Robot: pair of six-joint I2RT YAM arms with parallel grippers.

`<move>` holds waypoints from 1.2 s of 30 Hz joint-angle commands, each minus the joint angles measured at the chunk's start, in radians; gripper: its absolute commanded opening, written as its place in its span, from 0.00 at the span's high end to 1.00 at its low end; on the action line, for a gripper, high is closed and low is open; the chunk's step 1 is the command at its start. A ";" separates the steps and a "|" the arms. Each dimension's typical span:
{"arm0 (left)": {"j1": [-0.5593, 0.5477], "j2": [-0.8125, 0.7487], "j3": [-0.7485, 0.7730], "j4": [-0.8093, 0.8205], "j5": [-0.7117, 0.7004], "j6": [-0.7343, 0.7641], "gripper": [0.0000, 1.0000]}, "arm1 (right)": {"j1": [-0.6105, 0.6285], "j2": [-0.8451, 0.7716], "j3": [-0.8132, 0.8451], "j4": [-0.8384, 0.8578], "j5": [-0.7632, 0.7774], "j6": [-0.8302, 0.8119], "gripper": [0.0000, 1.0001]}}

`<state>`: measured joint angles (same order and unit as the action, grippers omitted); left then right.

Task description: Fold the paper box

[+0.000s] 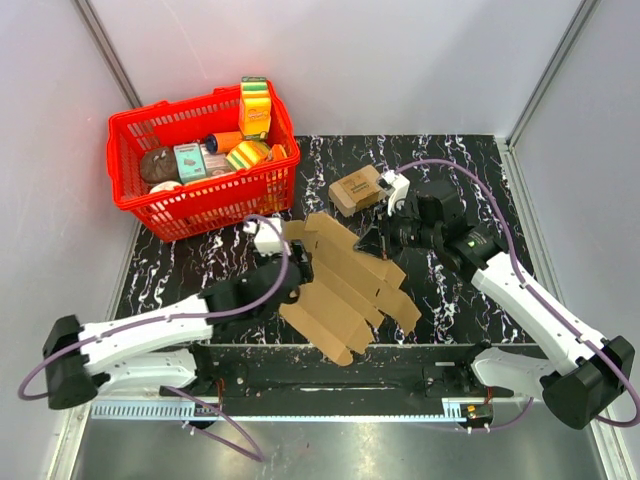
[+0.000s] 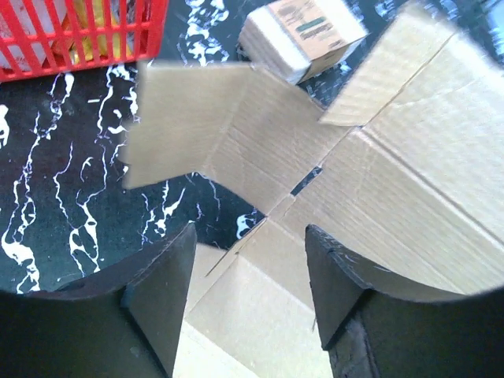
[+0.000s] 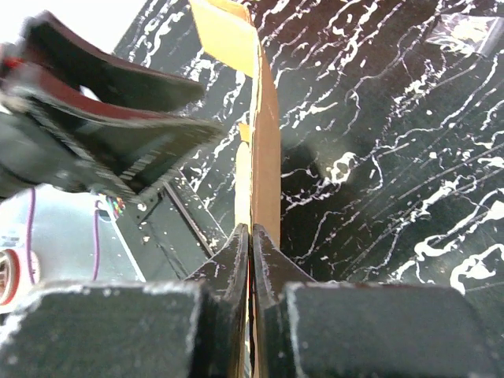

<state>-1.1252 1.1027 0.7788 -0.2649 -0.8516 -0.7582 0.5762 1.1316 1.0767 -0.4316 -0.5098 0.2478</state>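
Observation:
The paper box [image 1: 345,290] is an unfolded brown cardboard sheet with flaps, held tilted above the black marbled table [image 1: 180,265] by my right gripper, between the arms. My left gripper [image 1: 300,266] hovers over its left part. In the left wrist view this gripper [image 2: 248,264] is open, the fingers [image 2: 165,291] wide apart, with the sheet [image 2: 378,189] spread below and between them. My right gripper [image 1: 383,236] is at the sheet's far right edge. In the right wrist view it [image 3: 250,235] is shut on a thin cardboard flap [image 3: 266,142] seen edge-on and held upright.
A red basket [image 1: 128,190] with several groceries stands at the back left. A small chunky cardboard box with dark print [image 1: 357,189] sits behind the sheet, close to the right gripper; it also shows in the left wrist view [image 2: 303,35]. A metal rail [image 1: 330,385] runs along the near edge.

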 commanded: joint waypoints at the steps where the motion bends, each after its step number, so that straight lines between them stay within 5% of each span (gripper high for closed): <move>1: 0.001 -0.232 -0.075 0.107 0.094 0.174 0.36 | 0.008 -0.019 0.035 -0.045 0.048 -0.085 0.91; 6: 0.036 -0.449 -0.096 0.113 0.149 0.324 0.30 | 0.008 -0.061 0.028 -0.067 0.074 -0.185 0.93; 11: 0.122 -0.507 -0.072 0.116 0.252 0.447 0.24 | 0.010 -0.105 0.009 -0.096 -0.016 -0.330 0.92; 15: 0.228 -0.494 -0.041 0.115 0.379 0.474 0.22 | 0.010 -0.099 0.012 -0.127 -0.029 -0.403 0.81; 25: 0.475 -0.247 0.200 -0.020 0.674 0.615 0.20 | 0.008 0.028 0.037 -0.128 0.231 -0.406 0.87; 27: 0.498 -0.215 0.223 -0.014 0.698 0.631 0.20 | 0.010 0.043 0.023 -0.104 0.257 -0.404 0.81; 32: 0.559 -0.124 0.272 0.019 0.790 0.668 0.20 | -0.009 0.109 0.038 -0.064 0.431 -0.337 0.37; 36: 0.582 -0.052 0.280 0.023 0.847 0.651 0.20 | -0.146 0.220 0.081 -0.075 0.338 -0.219 0.34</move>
<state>-0.5606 1.0012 1.0180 -0.2665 -0.1085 -0.1238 0.5468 1.2629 1.0958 -0.5430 -0.1772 -0.0914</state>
